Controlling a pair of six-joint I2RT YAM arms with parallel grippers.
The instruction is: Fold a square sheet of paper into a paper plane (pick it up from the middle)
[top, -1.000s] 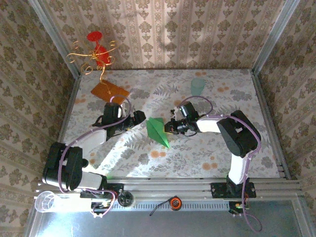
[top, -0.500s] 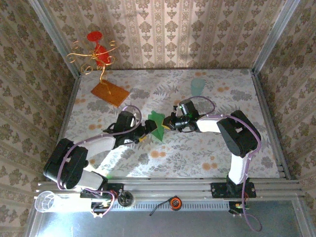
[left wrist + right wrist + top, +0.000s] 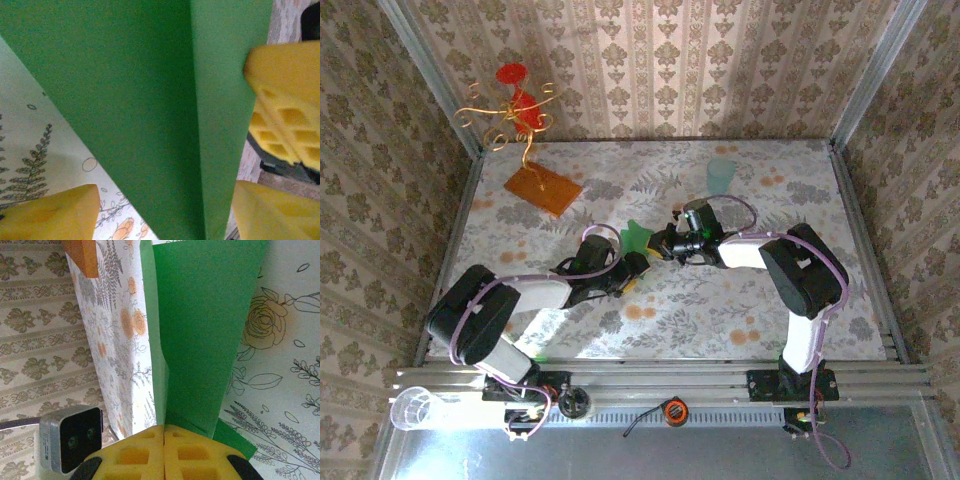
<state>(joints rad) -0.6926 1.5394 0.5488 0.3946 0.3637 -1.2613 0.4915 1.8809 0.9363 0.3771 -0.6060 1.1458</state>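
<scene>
The paper plane (image 3: 638,238) is a green folded dart with a centre crease, held above the middle of the floral table. My right gripper (image 3: 662,246) is shut on its rear fold; in the right wrist view the yellow pads (image 3: 145,452) meet on the green paper (image 3: 200,315). My left gripper (image 3: 631,268) has come in from the left. In the left wrist view its fingers (image 3: 60,212) stand apart on either side of the plane (image 3: 150,100), the left one clear of the paper. The right gripper's yellow pad (image 3: 285,100) presses the plane's right edge.
An orange-brown board (image 3: 542,187) carrying a gold wire ornament (image 3: 515,105) stands at the back left. A pale green cup (image 3: 720,175) stands behind the right gripper. A clear plastic cup (image 3: 412,407) lies by the rail at the near left. Patterned walls enclose the table.
My left arm has swung right to the plane and its jaws have narrowed around it. The right gripper has kept hold and tipped the plane up edgewise.
</scene>
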